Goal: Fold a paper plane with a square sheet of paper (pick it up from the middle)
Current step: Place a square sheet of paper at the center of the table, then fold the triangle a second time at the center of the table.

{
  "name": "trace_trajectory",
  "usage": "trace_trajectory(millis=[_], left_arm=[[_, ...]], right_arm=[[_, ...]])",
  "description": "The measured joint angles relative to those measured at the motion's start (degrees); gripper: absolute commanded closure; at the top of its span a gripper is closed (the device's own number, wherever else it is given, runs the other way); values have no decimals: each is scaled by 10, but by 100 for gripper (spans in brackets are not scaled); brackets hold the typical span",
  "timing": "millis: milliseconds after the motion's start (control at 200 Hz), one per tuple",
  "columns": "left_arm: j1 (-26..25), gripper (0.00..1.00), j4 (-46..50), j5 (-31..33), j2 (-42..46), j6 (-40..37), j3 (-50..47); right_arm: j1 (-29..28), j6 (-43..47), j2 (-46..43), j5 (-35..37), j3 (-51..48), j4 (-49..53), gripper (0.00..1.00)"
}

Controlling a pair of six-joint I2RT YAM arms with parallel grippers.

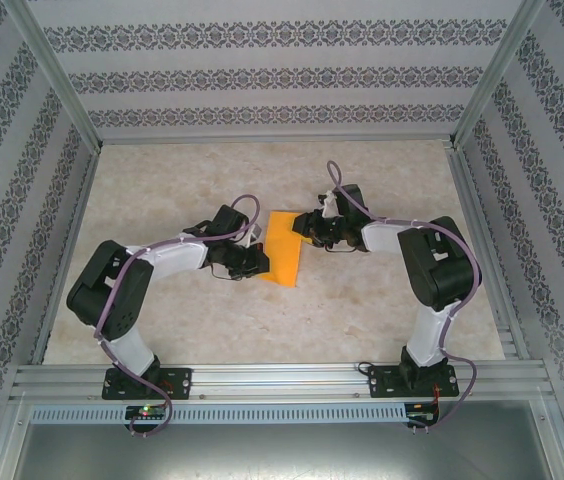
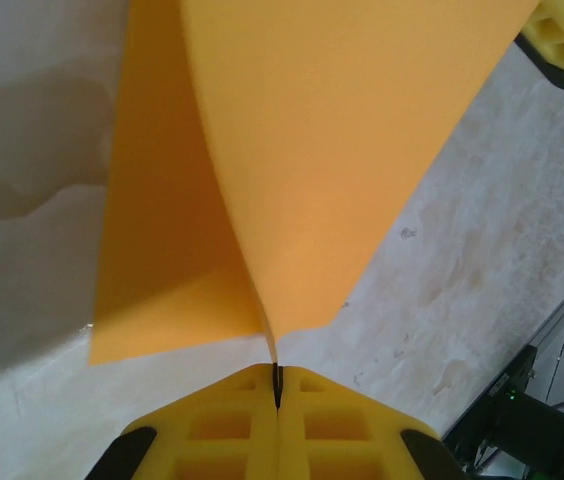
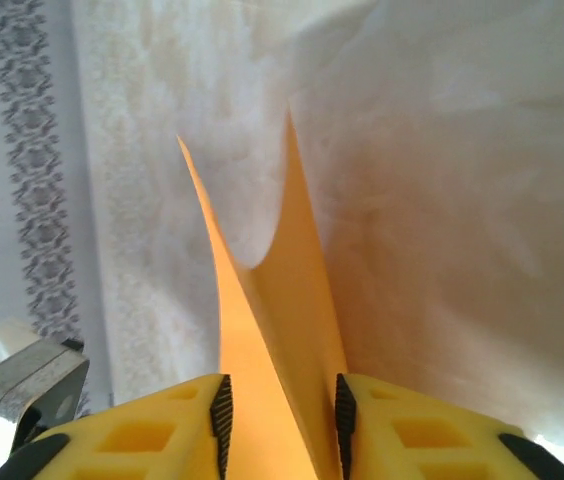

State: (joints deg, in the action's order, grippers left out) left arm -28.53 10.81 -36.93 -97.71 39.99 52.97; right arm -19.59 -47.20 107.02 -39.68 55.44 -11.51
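left gripper point(image 2: 277, 375): pinched shut on sheet edge | square sheet of paper point(image 1: 284, 250): half-folded, flaps bowed apart, middle of table point(image 1: 382, 310) | right gripper point(image 3: 280, 400): fingers parted, loosely straddling the fold | risk: one-sided hold lets flaps spring open, skewing the crease

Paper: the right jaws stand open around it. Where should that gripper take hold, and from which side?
Grip the paper edge lying between the right gripper's fingers, straight on from the right, opposite the left gripper's pinch. Both layers pass between its jaws there, so closing should probably catch both.
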Motion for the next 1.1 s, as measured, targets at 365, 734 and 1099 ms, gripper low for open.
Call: trace_trajectory(millis=[365,734,1099], left_arm=[[0,95,-15,0,-17,10,0],[0,94,-17,0,-29,10,0],[0,92,-16,0,-30,10,16]], right_arm=[[7,134,-56,138,38,196,50],[-17,144,-71,143,45,193,68],[-32,145,21,131,91,186,77]])
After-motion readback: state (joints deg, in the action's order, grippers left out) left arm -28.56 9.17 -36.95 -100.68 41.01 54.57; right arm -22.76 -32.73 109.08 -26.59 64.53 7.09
